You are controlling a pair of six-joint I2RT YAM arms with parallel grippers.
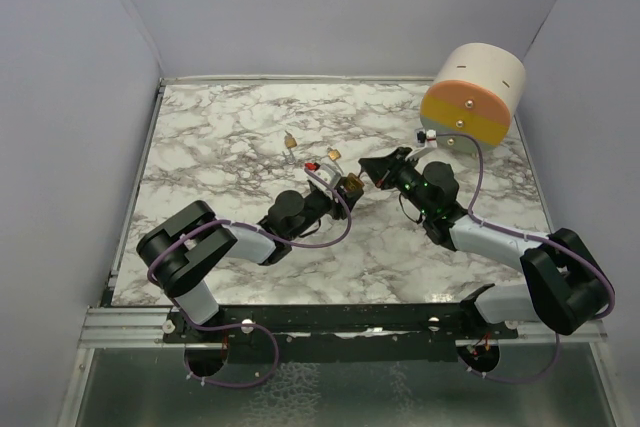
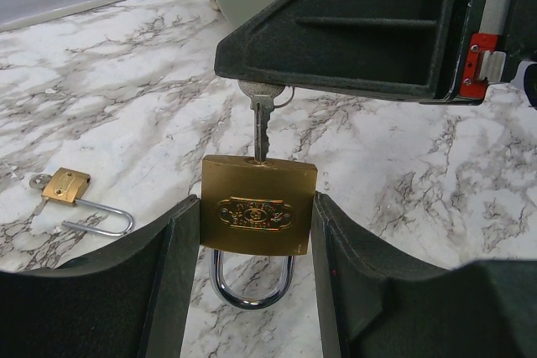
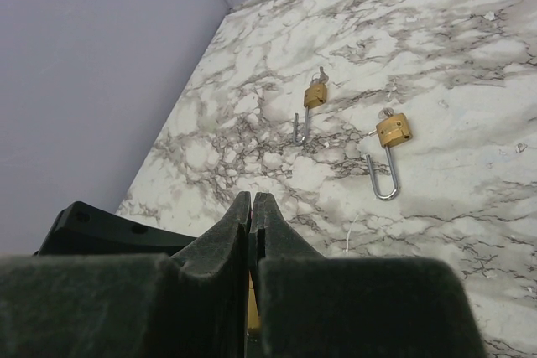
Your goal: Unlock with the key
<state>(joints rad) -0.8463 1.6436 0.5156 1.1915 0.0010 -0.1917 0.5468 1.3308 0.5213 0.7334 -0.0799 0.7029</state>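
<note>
Padlock (image 2: 258, 199) clamped in left gripper (image 2: 256, 211), key (image 2: 261, 123) inserted.

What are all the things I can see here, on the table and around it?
big padlock: one, brass with a silver shackle, clamped between the left fingers
key: one, silver, in the big padlock's keyhole, its head at the right fingers
small padlocks: two, brass with long silver shackles, lying apart on the table
drum: one, cream with an orange and yellow face, far right corner
table: one, white and grey marble
walls: pale grey, on three sides
arms: two, black and grey, bolted at the near edge
left fingers: black, gripping the big padlock
right fingers: black, closed on the key
</note>
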